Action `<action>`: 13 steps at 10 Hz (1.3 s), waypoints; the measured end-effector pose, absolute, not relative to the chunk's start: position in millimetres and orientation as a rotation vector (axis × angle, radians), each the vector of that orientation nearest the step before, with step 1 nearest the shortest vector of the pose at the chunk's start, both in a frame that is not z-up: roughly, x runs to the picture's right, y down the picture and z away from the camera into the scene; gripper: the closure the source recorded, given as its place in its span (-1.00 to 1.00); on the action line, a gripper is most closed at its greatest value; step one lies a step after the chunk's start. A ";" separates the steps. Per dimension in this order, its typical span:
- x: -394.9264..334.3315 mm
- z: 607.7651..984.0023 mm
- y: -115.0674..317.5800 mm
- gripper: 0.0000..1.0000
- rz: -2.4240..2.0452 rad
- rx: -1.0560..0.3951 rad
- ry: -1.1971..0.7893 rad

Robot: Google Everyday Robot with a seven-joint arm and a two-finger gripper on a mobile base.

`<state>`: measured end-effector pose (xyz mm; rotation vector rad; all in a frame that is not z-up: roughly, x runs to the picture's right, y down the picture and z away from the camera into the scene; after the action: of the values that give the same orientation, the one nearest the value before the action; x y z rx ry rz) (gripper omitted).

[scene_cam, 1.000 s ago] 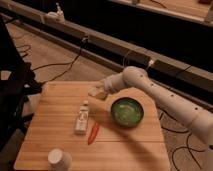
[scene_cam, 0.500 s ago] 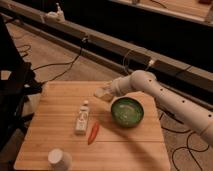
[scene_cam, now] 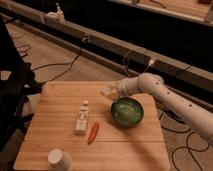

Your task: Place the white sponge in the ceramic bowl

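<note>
The white sponge (scene_cam: 106,91) is a small pale block held at the tip of my gripper (scene_cam: 112,92), which is shut on it well above the wooden table (scene_cam: 55,107). The arm reaches in from the right, its white forearm passing behind the bowl. The ceramic bowl (scene_cam: 127,111), glossy green and round, sits on the right part of the table, just right of and below the sponge. The sponge hangs near the bowl's upper left rim, not over its middle.
A white bottle (scene_cam: 82,120) lies near the table's middle with a red chili pepper (scene_cam: 93,132) beside it. A round white cup (scene_cam: 59,159) stands at the front left corner. Cables run over the floor behind, and a dark frame stands at the left.
The gripper has carried the sponge to the right, closer to the bowl's rim. The bowl, bottle, pepper and cup have stayed in place.
</note>
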<state>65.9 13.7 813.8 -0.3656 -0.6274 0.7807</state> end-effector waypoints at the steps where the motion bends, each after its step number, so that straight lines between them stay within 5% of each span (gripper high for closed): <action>1: 80.8 818.1 16.1 1.00 0.832 -0.345 -0.619; 3: 106.3 822.2 27.7 0.84 0.914 -0.323 -0.608; 9: 148.3 823.6 88.4 -0.32 1.020 -0.357 -0.515; 13: 147.4 823.3 89.3 -0.34 1.021 -0.358 -0.516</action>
<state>147.4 89.3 823.3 -0.3583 -0.5155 1.0210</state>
